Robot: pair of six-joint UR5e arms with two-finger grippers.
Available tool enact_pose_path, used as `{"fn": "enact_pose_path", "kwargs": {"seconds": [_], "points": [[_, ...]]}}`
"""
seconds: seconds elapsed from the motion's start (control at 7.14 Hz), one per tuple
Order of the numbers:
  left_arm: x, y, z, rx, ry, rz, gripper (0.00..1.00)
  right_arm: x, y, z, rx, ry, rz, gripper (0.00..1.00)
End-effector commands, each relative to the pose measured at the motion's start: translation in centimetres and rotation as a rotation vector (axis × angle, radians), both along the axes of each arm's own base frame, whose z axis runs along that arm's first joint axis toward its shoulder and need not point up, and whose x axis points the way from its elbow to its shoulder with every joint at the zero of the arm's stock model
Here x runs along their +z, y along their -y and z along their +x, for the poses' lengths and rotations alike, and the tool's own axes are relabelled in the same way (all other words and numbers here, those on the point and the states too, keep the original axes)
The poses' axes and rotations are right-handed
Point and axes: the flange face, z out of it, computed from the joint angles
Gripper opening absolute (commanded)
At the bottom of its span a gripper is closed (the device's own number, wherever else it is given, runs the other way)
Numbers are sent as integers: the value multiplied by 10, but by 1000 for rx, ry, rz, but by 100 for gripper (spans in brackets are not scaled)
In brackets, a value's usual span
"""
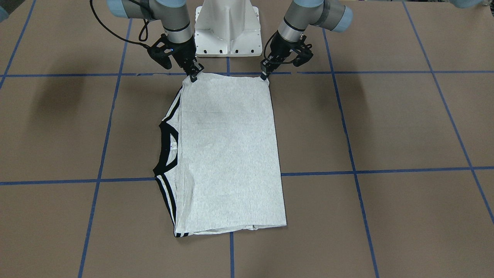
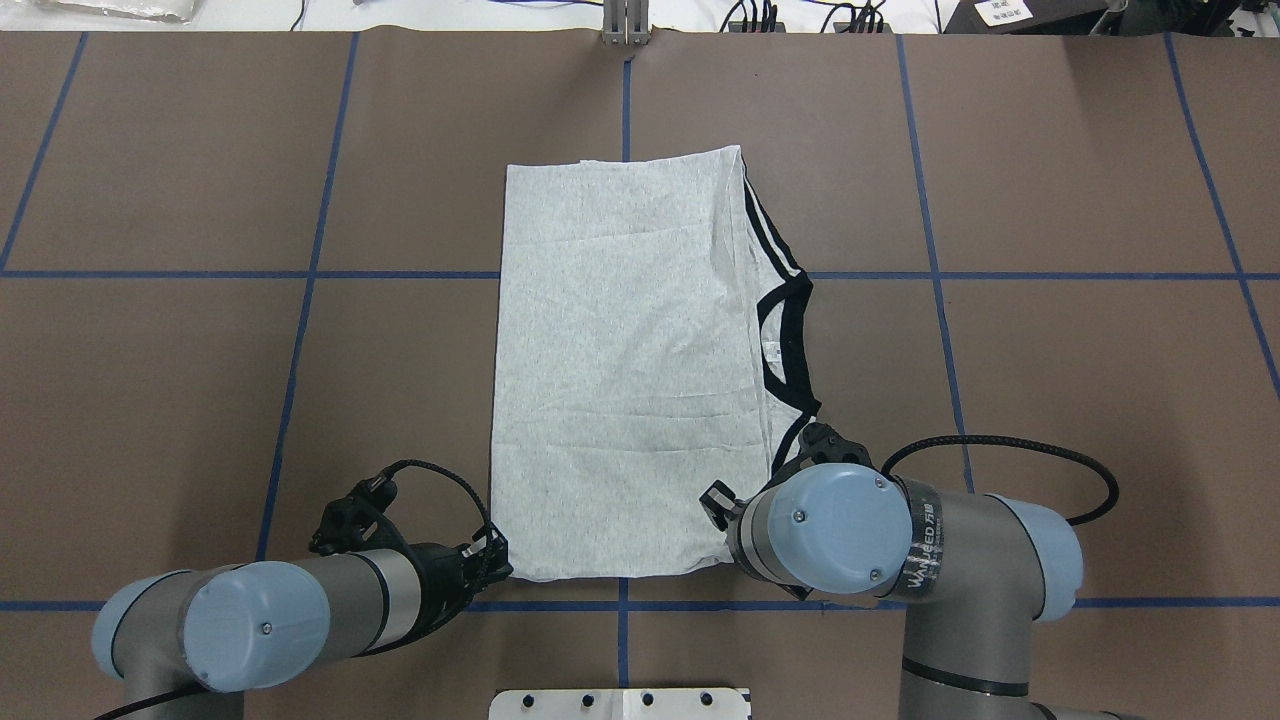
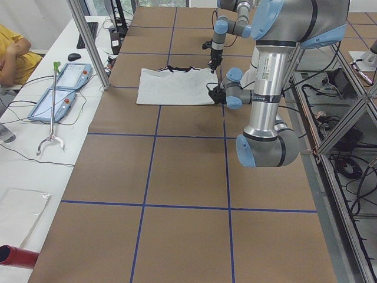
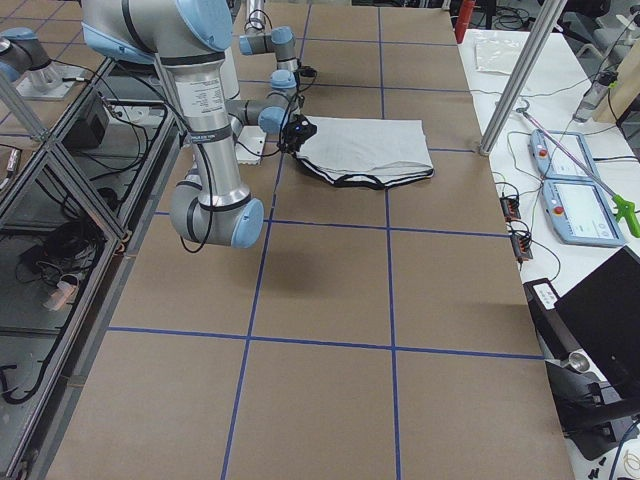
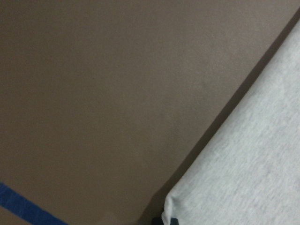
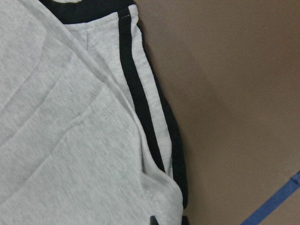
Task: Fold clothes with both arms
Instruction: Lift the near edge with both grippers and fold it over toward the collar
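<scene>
- Brown table point(image 4: 330, 330), marked with a grid of blue tape.
- Grey T-shirt point(image 4: 370, 148): folded, lying flat on the far part of the table, with black trim along its near edge.
- Right arm point(image 4: 205, 110): near and large. The black right gripper point(image 4: 298, 131) sits at the shirt's corner on the robot's side.
- Left arm point(image 4: 272, 40): far and small.
- Metal post point(image 4: 522, 75).
- White bench point(image 4: 590, 120), holding two tablets point(image 4: 580, 210) and a green-tipped grabber point(image 4: 618, 208).

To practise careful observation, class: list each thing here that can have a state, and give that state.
T-shirt: folded into a long rectangle, lying flat, plain grey side up, print hidden.
left gripper: shut on one robot-side corner of the T-shirt.
right gripper: shut on the other robot-side corner, by the stripes.
</scene>
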Motion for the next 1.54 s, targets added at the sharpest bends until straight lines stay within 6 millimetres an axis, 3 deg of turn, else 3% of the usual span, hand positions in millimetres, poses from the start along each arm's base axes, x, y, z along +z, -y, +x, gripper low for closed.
{"fn": "enact_pose_path", "kwargs": {"seconds": [0.0, 0.28, 0.42, 0.56, 0.7, 0.98, 1.12, 1.26, 1.4], "points": [[-20, -8, -27, -6, -51, 13, 0, 3, -11, 1, -17, -1, -1, 0], [-38, -51, -51, 16, -111, -50, 0, -3, -41, 26, -45, 36, -11, 0], [-57, -65, -62, -4, -129, -90, 0, -5, -55, 36, 12, 71, -88, 0], [-81, -66, -76, -13, -121, -103, 0, -19, -55, 45, 81, 121, -144, 0], [-89, -55, -76, -31, -94, -95, 0, -27, -48, 45, 170, 144, -174, 0], [-84, -3, -89, -124, -58, -33, 0, -44, 7, 71, 298, 246, -156, 0], [-92, 25, -94, -161, -55, 22, 0, -44, 38, 83, 346, 249, -158, 0], [-97, 54, -89, -185, -40, 58, 0, -43, 84, 73, 360, 227, -200, 0], [-101, 82, -84, -193, -30, 66, 0, -41, 117, 65, 383, 206, -217, 0]]}}
